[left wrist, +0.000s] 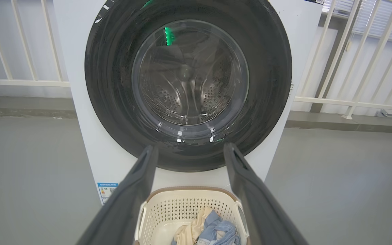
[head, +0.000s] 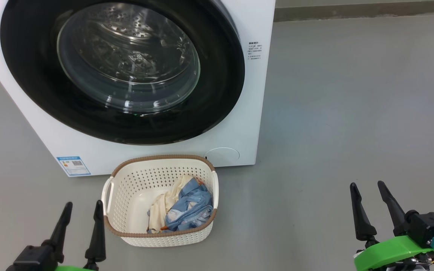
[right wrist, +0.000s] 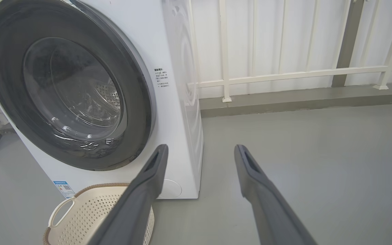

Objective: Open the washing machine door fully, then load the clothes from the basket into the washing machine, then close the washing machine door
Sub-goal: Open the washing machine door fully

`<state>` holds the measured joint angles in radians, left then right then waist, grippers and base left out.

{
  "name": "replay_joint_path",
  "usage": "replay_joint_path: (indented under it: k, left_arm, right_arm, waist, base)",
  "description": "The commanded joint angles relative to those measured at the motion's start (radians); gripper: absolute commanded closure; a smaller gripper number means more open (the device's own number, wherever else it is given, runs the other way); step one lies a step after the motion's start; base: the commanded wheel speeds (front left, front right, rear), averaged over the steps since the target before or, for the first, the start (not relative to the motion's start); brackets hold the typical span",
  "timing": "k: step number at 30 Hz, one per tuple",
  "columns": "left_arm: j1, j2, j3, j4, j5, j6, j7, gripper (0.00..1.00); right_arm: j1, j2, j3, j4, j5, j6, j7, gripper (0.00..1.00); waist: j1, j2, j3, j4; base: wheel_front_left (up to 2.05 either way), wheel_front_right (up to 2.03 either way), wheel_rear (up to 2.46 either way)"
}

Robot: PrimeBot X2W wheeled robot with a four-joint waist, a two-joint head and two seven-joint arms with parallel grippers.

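Our left gripper (head: 83, 205) hangs just left of the basket (head: 160, 157), fingers spread wide with nothing between them. Our right gripper (head: 367, 186) is likewise spread and empty, well off to the right above the grey floor (head: 352, 113). The door (head: 220, 94) lies flat against the washer (head: 256, 113), and we see the steel drum through its glass. The basket stands on the floor just before the washer, below the door. The clothes (head: 187, 209) lie bundled in its right half, blue cloth beside cream.
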<state>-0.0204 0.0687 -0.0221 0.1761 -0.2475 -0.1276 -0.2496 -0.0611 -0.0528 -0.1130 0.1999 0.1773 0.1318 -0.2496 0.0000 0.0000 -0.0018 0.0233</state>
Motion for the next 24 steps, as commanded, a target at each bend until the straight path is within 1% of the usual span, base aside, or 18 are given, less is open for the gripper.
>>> replay_joint_path:
  k: [1, 24]
  left_arm:
    - [-0.014, 0.015, 0.034, -0.030, 0.007, -0.003, -0.012, 0.00]
    - [0.003, 0.004, 0.037, -0.045, 0.031, -0.003, -0.012, 0.00]
  right_arm:
    - [-0.035, -0.003, 0.023, -0.024, -0.003, -0.001, -0.012, 0.00]
    - [-0.042, -0.001, 0.019, -0.019, 0.014, -0.001, -0.012, 0.00]
  waist:
    - [0.0000, 0.0000, 0.000, 0.000]
    - [0.0000, 0.0000, 0.003, 0.008]
  base:
    - [0.00, 0.00, 0.00]
    - [0.00, 0.00, 0.00]
